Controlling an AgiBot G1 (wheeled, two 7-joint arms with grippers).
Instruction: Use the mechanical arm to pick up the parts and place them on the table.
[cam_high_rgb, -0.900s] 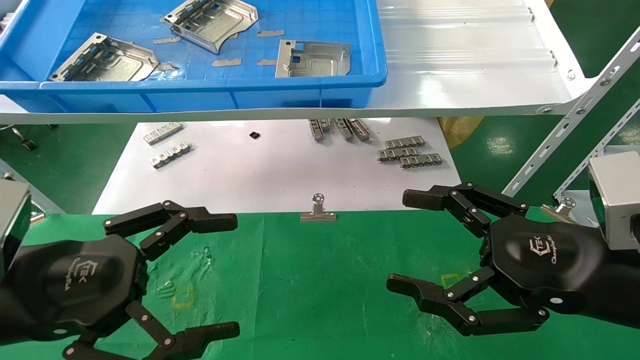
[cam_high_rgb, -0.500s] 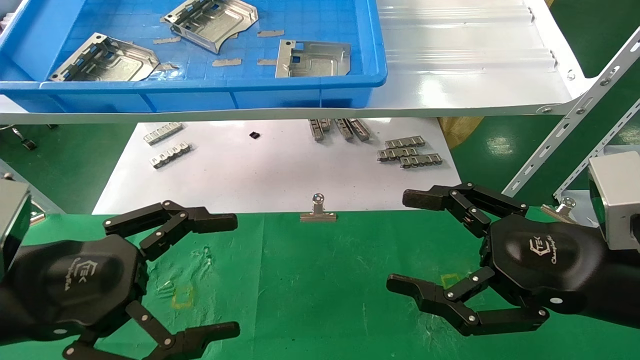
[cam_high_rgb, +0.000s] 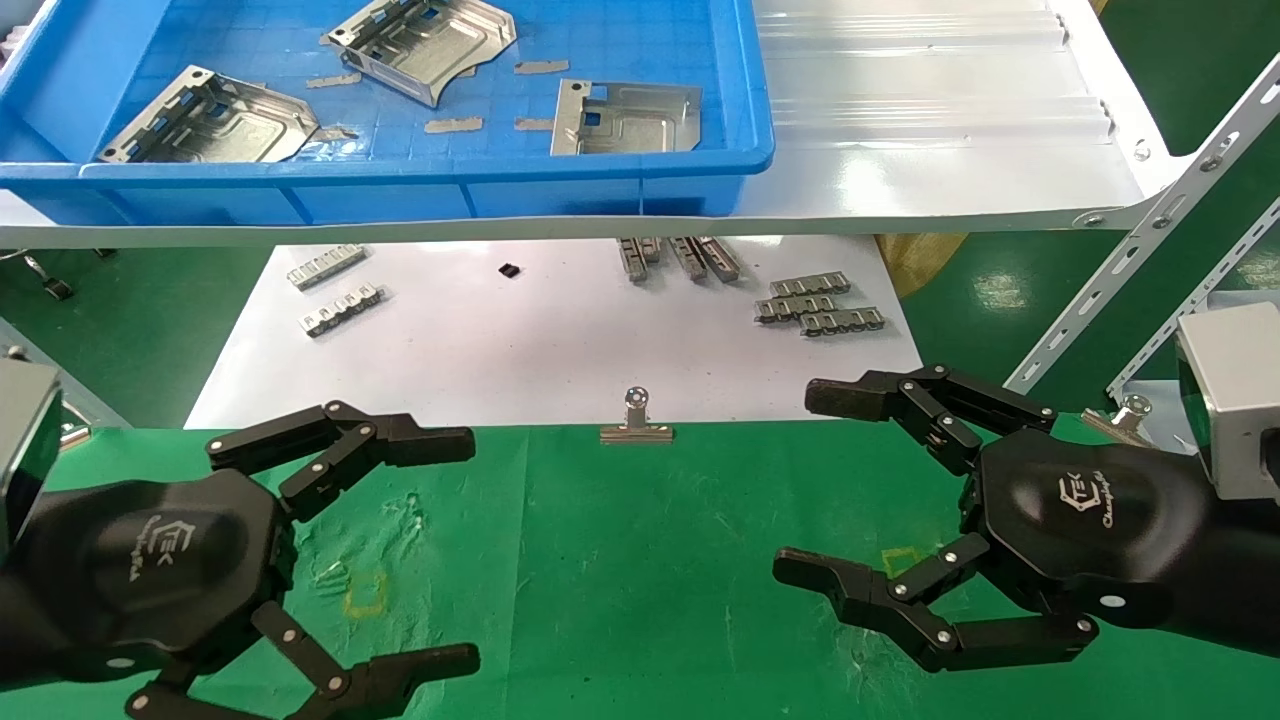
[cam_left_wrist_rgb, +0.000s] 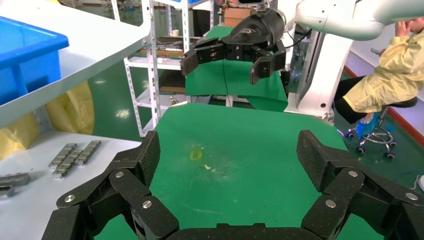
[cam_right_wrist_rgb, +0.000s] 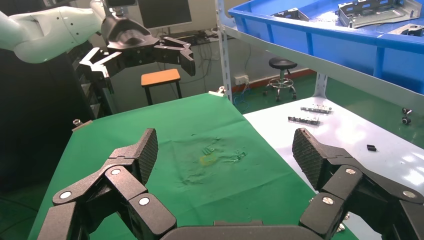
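Note:
Three silver stamped plates lie in the blue tray (cam_high_rgb: 600, 190) on the raised shelf: one at the left (cam_high_rgb: 210, 120), one at the top middle (cam_high_rgb: 425, 40), one at the right (cam_high_rgb: 625, 118). My left gripper (cam_high_rgb: 465, 550) is open and empty over the green cloth table (cam_high_rgb: 640, 560) at the near left. My right gripper (cam_high_rgb: 800, 485) is open and empty over the cloth at the near right. In the left wrist view the open fingers (cam_left_wrist_rgb: 145, 160) frame bare green cloth (cam_left_wrist_rgb: 240, 165). In the right wrist view the open fingers (cam_right_wrist_rgb: 145, 152) frame bare cloth (cam_right_wrist_rgb: 200, 150).
A white sheet (cam_high_rgb: 540, 340) behind the cloth holds small comb-like metal strips (cam_high_rgb: 815, 305) and a tiny black piece (cam_high_rgb: 509, 270). A silver binder clip (cam_high_rgb: 636, 418) sits on the cloth's far edge. Slotted white shelf struts (cam_high_rgb: 1150, 230) stand at the right. Yellow square marks (cam_high_rgb: 365, 592) dot the cloth.

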